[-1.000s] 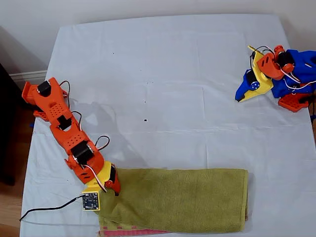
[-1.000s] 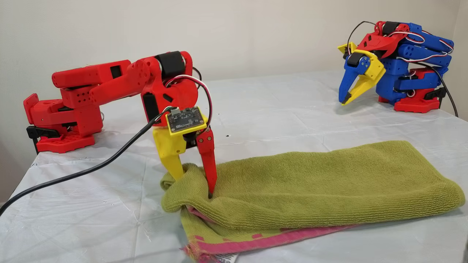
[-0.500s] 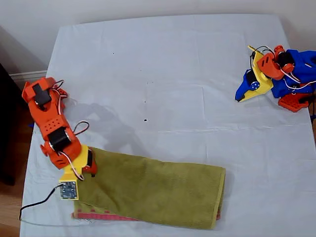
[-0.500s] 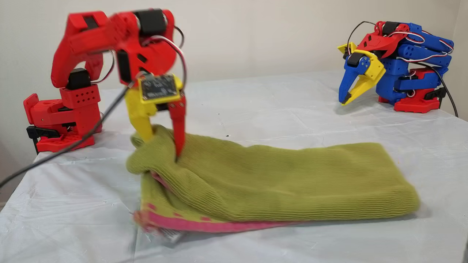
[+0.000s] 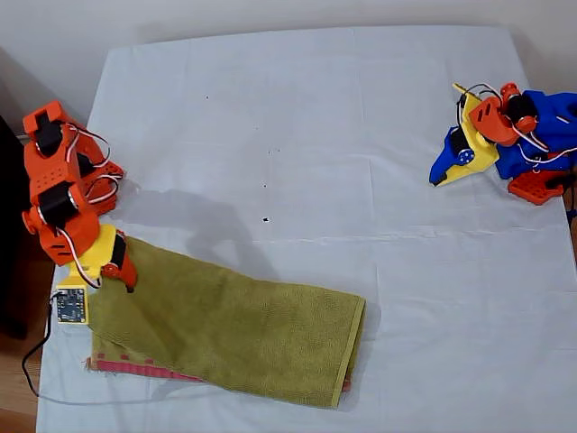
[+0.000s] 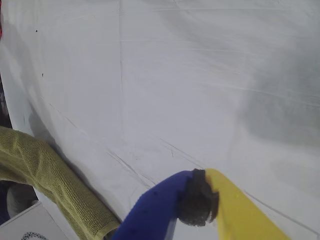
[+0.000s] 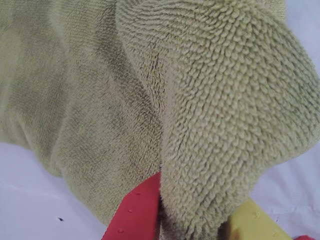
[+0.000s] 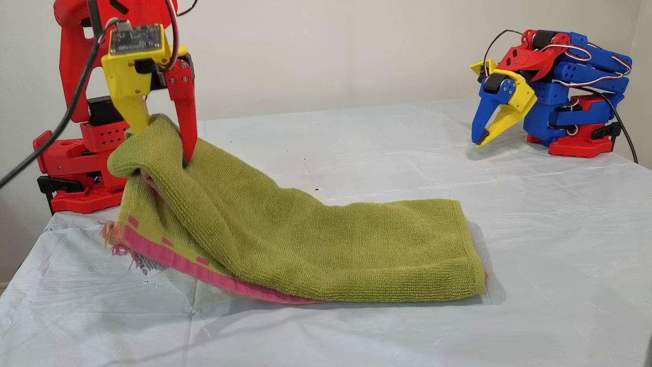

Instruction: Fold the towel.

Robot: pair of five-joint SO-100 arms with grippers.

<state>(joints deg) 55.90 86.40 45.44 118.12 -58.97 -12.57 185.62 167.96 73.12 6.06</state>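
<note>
My second gripper (image 8: pixel 160 137), red and yellow, is pinching a raised fold of the towel (image 8: pixel 326 239) between nearly closed jaws. The olive-green towel is sloping down from it onto the white table sheet (image 8: pixel 407 153), pink hem (image 8: pixel 168 255) trailing underneath. Well apart across the bare sheet, my first gripper (image 8: pixel 479 140), blue and yellow, is hanging closed and holding nothing.

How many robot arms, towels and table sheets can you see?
Robot arms: 2, a red one and a blue one
Towels: 1, the green towel
Table sheets: 1, the white sheet
Total: 4
</note>
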